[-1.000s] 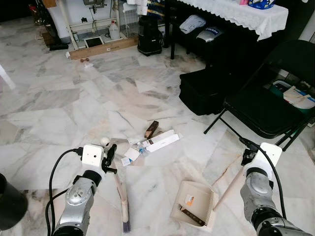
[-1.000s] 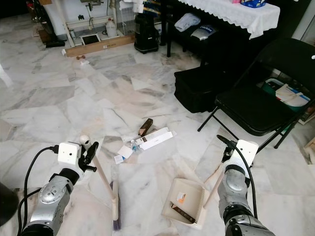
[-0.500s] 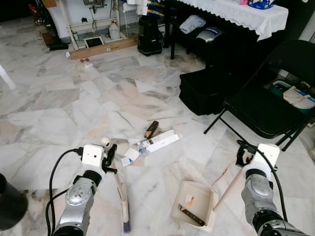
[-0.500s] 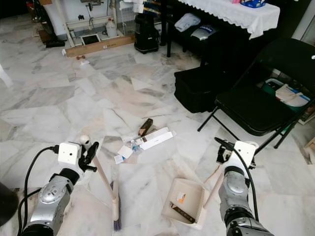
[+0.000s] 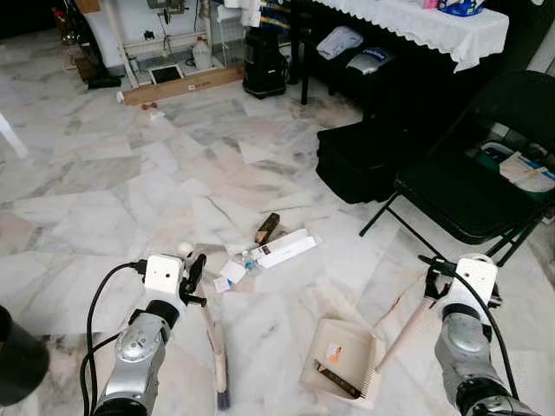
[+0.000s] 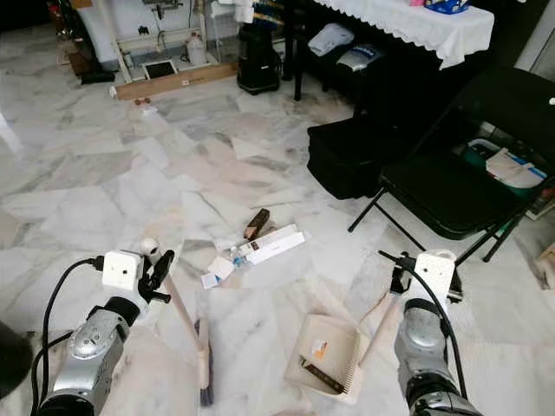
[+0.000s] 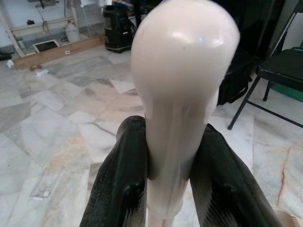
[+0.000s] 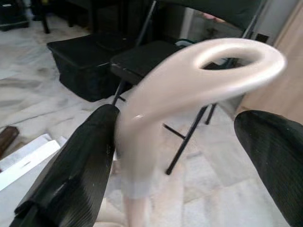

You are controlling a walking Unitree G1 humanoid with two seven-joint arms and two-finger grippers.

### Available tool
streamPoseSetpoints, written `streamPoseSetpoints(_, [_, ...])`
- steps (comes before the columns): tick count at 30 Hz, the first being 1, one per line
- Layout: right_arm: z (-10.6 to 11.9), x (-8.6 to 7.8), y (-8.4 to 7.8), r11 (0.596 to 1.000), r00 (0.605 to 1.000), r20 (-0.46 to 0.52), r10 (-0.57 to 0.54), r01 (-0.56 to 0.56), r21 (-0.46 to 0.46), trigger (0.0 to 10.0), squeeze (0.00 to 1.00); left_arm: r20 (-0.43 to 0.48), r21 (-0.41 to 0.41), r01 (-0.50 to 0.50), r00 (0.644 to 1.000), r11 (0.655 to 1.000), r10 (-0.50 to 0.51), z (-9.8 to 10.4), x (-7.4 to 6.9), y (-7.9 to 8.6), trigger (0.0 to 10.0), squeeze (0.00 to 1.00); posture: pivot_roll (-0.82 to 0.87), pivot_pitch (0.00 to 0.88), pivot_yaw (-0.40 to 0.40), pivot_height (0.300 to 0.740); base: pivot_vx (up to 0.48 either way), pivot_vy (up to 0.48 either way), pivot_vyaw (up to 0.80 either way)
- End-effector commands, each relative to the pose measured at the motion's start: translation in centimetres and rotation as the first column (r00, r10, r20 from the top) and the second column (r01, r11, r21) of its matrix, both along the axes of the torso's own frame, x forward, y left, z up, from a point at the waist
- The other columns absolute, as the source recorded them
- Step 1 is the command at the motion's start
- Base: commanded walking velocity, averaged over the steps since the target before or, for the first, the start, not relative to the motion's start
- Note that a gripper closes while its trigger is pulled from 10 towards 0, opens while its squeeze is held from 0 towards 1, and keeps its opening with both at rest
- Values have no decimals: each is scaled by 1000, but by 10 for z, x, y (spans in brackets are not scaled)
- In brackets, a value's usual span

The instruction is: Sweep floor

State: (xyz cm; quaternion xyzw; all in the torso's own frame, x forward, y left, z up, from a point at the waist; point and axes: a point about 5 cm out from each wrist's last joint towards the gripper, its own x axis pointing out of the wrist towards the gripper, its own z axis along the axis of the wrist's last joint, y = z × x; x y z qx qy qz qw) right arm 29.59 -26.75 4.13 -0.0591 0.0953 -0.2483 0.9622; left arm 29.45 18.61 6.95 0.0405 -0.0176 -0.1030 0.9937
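The left gripper (image 7: 165, 189) pinches the cream handle of the broom (image 5: 214, 351) between both black fingers (image 7: 120, 189), just under the rounded knob at its top. From there the handle slants down and forward to the dark bristles resting on the marble floor (image 5: 104, 199), a little left of the dustpan (image 5: 342, 360).

The right gripper (image 8: 184, 156) has its fingers spread wide. The looped end of the dustpan handle (image 8: 189, 80) stands between them, leaning against one finger (image 8: 71, 165) and well clear of the other. In the head views the right gripper (image 5: 431, 279) sits at the top of that pale stick (image 5: 403, 329), which runs down to the back edge of the dustpan.

The dustpan lies flat on the floor between the two arms, with a dark brown strip (image 5: 338, 381) and a small orange-and-white scrap (image 5: 334, 353) already inside it.

Just ahead of the broom and dustpan a small cluster of litter is spread on the tiles: a long white box (image 5: 286, 247), a brown block (image 5: 266, 228) beyond it, and several bits of paper (image 5: 231, 272) beside them.

Further out, to the right, a black folding chair (image 5: 473, 186) stands with papers beside it. A black case (image 5: 360, 160) sits on the floor in front of a table draped in a white cloth (image 5: 416, 26). A wooden plank (image 5: 182, 84) and a plastic jug (image 5: 201, 55) lie by the far wall.
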Motion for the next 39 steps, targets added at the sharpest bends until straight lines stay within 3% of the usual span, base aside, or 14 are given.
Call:
streamPoseSetpoints(1, [-3, -3, 2, 1000, 1000, -6, 8, -8, -1, 10000, 0, -3, -3, -1, 1000, 1000, 1, 1, 1, 2, 10000, 0, 53, 80, 12, 740, 0, 0, 0])
streamPoseSetpoints(15, [-13, -3, 22, 996, 996, -26, 79, -79, 34, 10000, 0, -4, 5, -11, 1000, 1000, 11, 1, 1, 5, 10000, 0, 55, 79, 11, 740, 0, 0, 0])
streamPoseSetpoints(26, [-15, -7, 25, 1000, 1000, -25, -2, 2, -14, 10000, 0, -7, 1, -13, 1000, 1000, 13, 0, 1, 5, 10000, 0, 51, 77, 6, 740, 0, 0, 0])
streamPoseSetpoints(39, [-14, -6, 40, 999, 999, 19, 34, -34, 10, 10000, 0, -22, -11, -31, 999, 999, 31, -2, 2, 6, 10000, 0, 52, 73, 5, 740, 0, 0, 0])
